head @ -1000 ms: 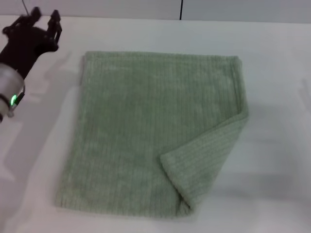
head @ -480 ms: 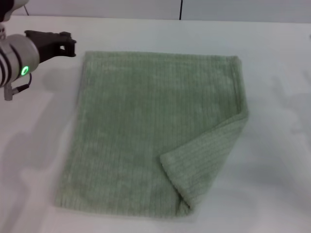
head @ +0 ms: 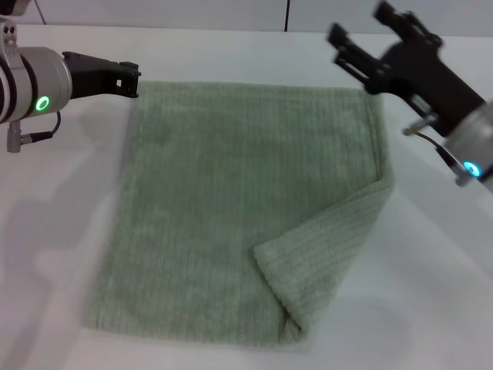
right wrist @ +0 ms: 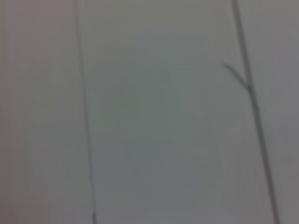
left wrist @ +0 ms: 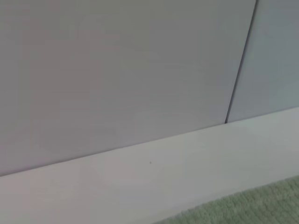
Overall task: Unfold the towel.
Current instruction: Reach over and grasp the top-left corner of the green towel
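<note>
Newly arrived, the open right claw [head: 360, 40] overhangs the towel [head: 231, 208] on the white table [head: 431, 293].

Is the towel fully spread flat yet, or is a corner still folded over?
Not fully: the towel lies mostly flat, but its near right corner is folded over on top.

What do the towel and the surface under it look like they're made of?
The towel looks like soft terry cloth, pale sage green and matte: fine ribbed stripes run along it, and its near right corner is folded back in a limp flap. The table looks like a smooth, hard white top, perhaps laminate, with soft shadows on it; the exact material isn't clear.
</note>
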`<state>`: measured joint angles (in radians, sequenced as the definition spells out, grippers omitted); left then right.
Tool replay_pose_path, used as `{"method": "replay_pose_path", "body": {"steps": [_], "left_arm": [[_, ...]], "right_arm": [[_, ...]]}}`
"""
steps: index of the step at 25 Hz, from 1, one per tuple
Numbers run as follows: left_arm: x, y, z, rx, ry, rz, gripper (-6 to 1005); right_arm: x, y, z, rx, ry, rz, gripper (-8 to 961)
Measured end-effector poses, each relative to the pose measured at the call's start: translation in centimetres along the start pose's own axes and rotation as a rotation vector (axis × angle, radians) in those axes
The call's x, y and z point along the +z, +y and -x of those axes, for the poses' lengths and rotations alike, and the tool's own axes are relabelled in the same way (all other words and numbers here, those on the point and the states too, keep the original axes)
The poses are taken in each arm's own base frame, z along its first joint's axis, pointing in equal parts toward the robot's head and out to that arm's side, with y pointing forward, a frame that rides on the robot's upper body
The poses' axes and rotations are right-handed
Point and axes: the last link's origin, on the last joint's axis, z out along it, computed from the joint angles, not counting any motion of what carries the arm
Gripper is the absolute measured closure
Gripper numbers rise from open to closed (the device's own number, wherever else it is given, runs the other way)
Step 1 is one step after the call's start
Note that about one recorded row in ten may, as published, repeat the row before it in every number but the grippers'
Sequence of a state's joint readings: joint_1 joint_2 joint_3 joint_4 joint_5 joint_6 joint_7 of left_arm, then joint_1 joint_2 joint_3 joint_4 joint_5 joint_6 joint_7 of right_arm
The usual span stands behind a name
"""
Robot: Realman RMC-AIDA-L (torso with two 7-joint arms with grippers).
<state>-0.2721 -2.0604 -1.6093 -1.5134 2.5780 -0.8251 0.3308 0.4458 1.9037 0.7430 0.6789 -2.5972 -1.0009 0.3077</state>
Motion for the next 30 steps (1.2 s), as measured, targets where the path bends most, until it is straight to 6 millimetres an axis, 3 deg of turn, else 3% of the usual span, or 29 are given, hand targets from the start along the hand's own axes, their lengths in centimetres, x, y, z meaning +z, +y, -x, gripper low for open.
{"method": "replay_pose_path", "body": {"steps": [2,6,9,18,30], "left_arm": [[0.1,0.1,0.1,0.008,-0.003,0.0,999],[0.1,0.1,0.3,0.005,-0.008,0.001,998],[0.1,-0.2,0.5,-0.002,-0.015,-0.005,997],[0.3,0.0,0.3,0.02,-0.026,-0.002,995],[2.0,0.4,0.6,0.091,-0.155,0.025,992]], "right_arm": [[2.1,1.2,0.6,-0.034,0.085,0.035,145],[3.9,2.1,0.9,-0.064,0.212,0.014,146],[5.0,3.7,2.5,-0.079,0.345,-0.004,146],[5.7,5.0,7.3,-0.091,0.626,-0.097,149],[5.3,5.9,10.9,-0.032,0.88,0.126,152]]}}
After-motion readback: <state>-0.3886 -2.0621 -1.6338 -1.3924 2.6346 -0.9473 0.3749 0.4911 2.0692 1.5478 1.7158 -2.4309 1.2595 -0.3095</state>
